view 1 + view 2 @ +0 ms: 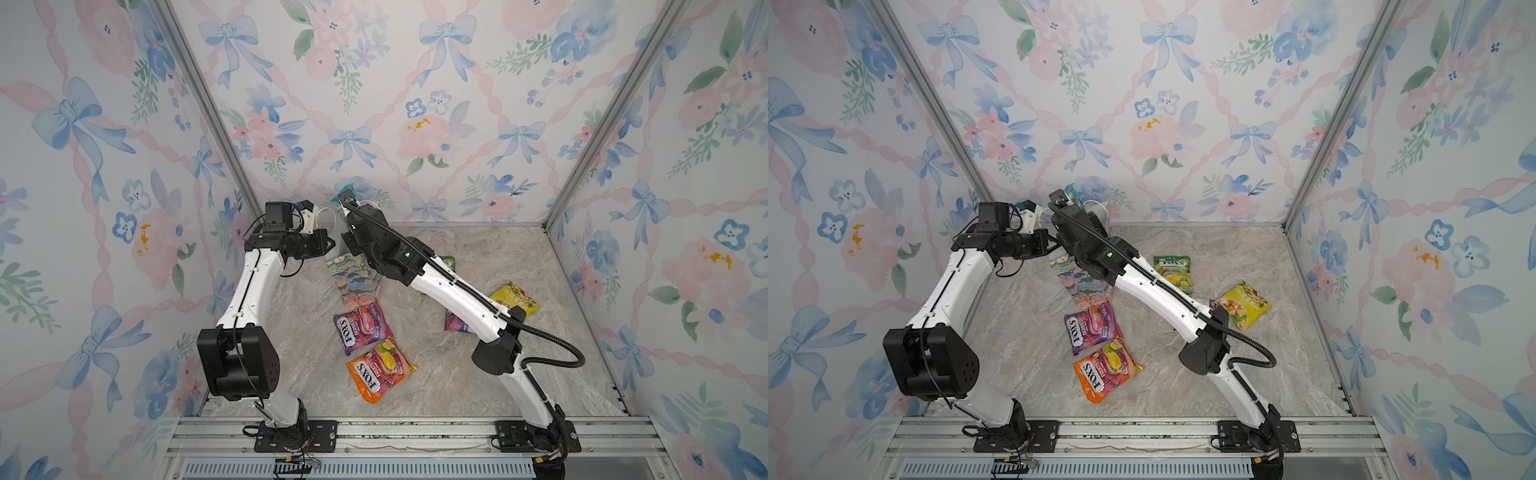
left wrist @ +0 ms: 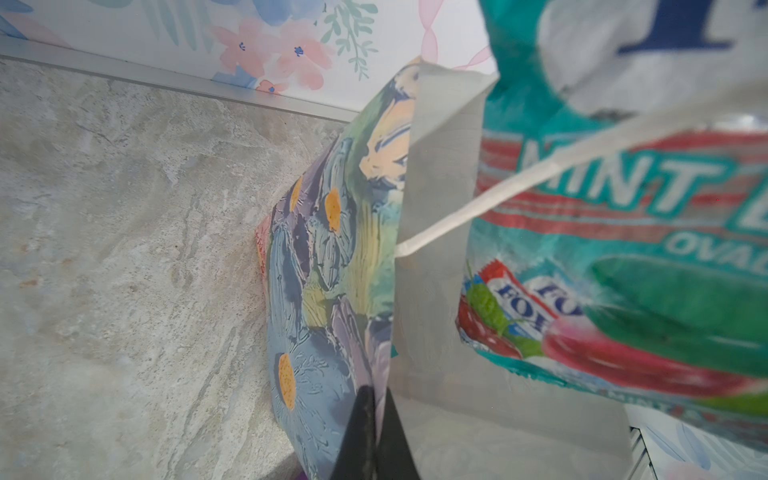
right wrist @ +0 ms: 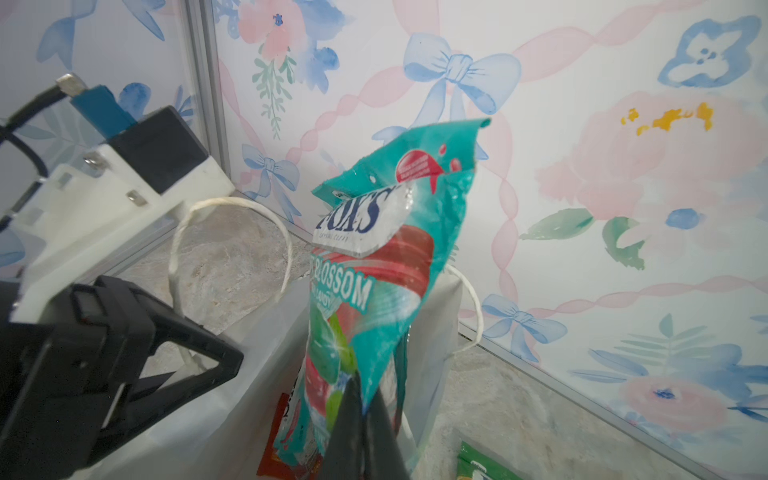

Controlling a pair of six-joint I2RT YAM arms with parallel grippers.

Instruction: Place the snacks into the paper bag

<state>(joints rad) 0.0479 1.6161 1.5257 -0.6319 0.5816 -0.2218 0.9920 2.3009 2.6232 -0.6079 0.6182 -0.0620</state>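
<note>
**While left end effector (image 2: 376, 399) pinches the paper bag (image 2: 328, 270), right end effector (image 3: 361, 399) holds teal packet (image 3: 374, 257) in its mouth**

We see the paper bag upright on the desk (image 1: 478, 374), far side, a bit left of middle, between the two arms in both top views. Left end effector is closed on the bag's wall at the rim, with the floral outside on one side of its fingers and the white inside on the other. Right end effector is closed on the teal packet, a FOX'S mint one, gripped by its lower part. The packet stands in the open mouth with white bag walls on either side, its top sticking above the rim. How deep its lower end sits we cannot tell. A white cord handle (image 3: 232, 203) loops up beside it. We spot a red packet (image 3: 278, 436) already down inside the bag.

Loose on the desk:
- purple packet (image 1: 361, 326), just near of the bag
- orange packet (image 1: 380, 370), nearer again and touching the purple one
- green packet (image 1: 1173, 268), right of the bag, partly under the right arm
- yellow packet (image 1: 515, 301), farther right
- second purple packet (image 1: 455, 322), mostly hidden under that arm
</note>
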